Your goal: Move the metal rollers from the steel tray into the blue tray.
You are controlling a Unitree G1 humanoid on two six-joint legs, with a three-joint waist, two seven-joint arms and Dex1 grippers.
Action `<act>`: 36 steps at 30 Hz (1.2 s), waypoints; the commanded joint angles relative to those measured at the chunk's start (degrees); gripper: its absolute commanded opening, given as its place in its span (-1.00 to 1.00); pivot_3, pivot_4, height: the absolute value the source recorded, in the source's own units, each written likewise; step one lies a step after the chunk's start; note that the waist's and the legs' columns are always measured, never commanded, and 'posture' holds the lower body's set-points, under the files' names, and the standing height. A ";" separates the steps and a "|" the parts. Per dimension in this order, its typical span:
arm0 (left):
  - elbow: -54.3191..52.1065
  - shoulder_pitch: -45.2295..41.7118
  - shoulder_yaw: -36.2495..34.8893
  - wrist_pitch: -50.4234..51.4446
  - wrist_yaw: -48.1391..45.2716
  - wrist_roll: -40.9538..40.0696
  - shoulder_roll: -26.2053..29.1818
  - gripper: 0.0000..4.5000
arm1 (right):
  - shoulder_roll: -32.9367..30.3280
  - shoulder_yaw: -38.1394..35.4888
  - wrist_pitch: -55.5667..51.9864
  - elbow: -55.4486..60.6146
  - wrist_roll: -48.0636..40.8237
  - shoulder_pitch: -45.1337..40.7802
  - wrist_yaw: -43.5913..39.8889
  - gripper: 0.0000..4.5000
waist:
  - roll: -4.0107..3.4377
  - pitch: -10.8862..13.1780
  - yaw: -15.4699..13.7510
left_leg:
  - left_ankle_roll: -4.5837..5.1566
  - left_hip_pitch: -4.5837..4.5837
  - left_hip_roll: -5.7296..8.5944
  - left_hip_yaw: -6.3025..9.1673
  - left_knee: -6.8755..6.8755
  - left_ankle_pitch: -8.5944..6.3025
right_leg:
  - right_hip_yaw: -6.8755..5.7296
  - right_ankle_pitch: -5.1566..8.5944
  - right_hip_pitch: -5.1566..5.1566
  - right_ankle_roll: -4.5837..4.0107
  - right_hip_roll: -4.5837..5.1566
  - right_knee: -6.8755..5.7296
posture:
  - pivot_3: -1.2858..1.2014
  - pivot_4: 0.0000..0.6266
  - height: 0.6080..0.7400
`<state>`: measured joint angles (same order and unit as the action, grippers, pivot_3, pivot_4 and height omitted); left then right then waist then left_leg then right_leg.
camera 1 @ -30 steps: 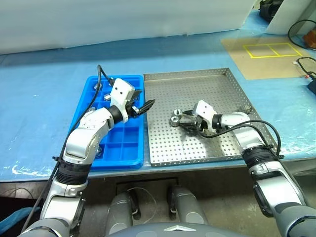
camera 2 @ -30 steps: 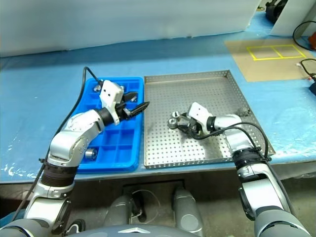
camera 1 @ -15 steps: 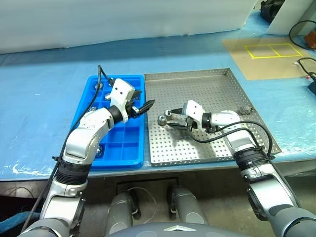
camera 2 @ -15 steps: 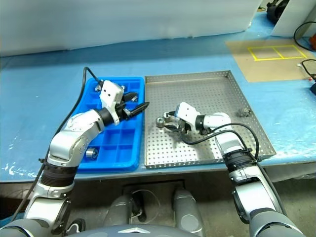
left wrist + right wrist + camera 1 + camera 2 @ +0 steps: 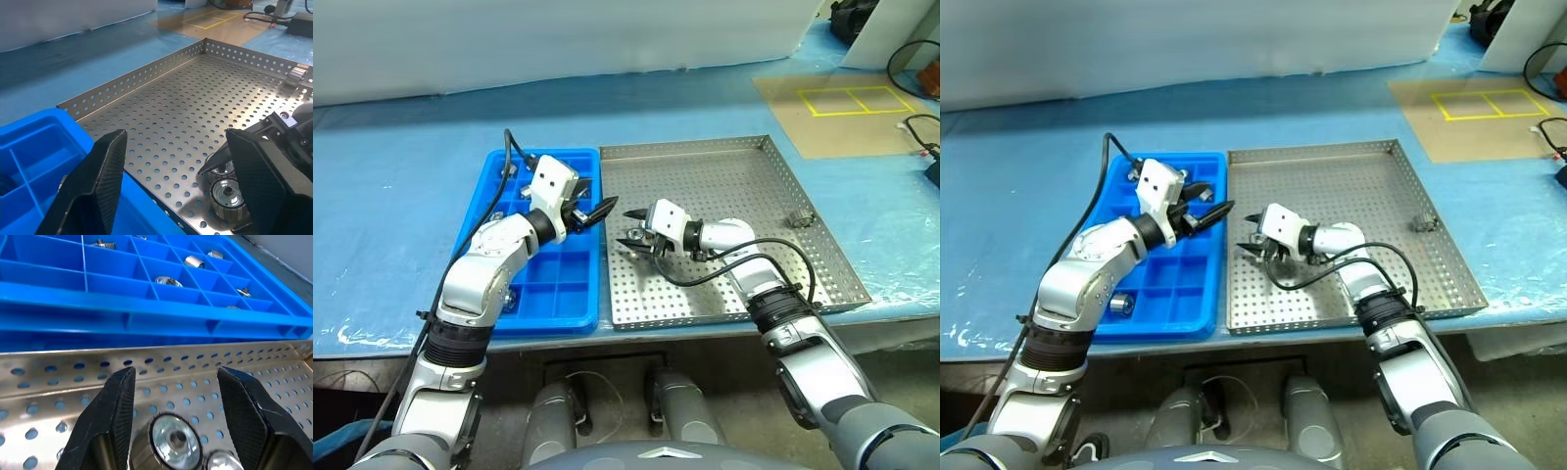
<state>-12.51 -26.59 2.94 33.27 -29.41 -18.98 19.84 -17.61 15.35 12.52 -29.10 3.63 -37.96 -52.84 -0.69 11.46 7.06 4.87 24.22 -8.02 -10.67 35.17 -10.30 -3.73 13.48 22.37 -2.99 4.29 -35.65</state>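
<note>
- Steel tray (image 5: 773,186) floor: right gripper (image 5: 632,231) had slid across it toward the blue tray (image 5: 530,294) over the last second, from mid-tray to just short of the steel tray's left rim.
- Right gripper's two black fingers stood apart, with a metal roller (image 5: 175,439) sitting between them in the right wrist view; a second roller (image 5: 222,463) showed just beside it. Fingers looked to bracket the roller, not pinch it; can't tell whether it was carried or pushed along.
- Left wrist view showed the same pair stacked, upper roller (image 5: 221,168) and lower roller (image 5: 228,195), on the perforated floor, near the blue rim.
- Left gripper (image 5: 599,210) hadn't moved: hovered over the seam between the two trays, fingers spread, nothing between them.
- One more roller (image 5: 795,216) lay alone by the steel tray's far right rim, well apart from both grippers.
- Blue tray already had rollers in several compartments, e.g. one (image 5: 194,261) in the far rows.
- Judgement: transfer under way, roller now near the blue tray but still on the steel side; lift over the rim or a handover looked next. Stray roller still to fetch.
</note>
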 commanded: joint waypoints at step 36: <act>-4.09 1.22 -0.99 1.33 2.11 -0.22 0.35 0.53 | -3.24 5.04 16.36 -12.22 11.07 -3.22 5.43 -0.55 | 0.00 0.00 0.02 | -0.17 -0.11 -0.01 -0.01 0.01 -0.09 | 0.00 0.00 -0.07 0.00 0.00 -0.03 | -0.32 -0.52 1.00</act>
<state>-14.24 -25.05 2.78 34.54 -27.46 -18.99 20.02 -20.03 19.84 28.44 -40.16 13.32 -41.16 -48.05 -0.69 11.46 7.08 4.70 24.11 -8.03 -10.67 35.17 -10.40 -3.72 13.48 22.29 -2.99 4.28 -35.67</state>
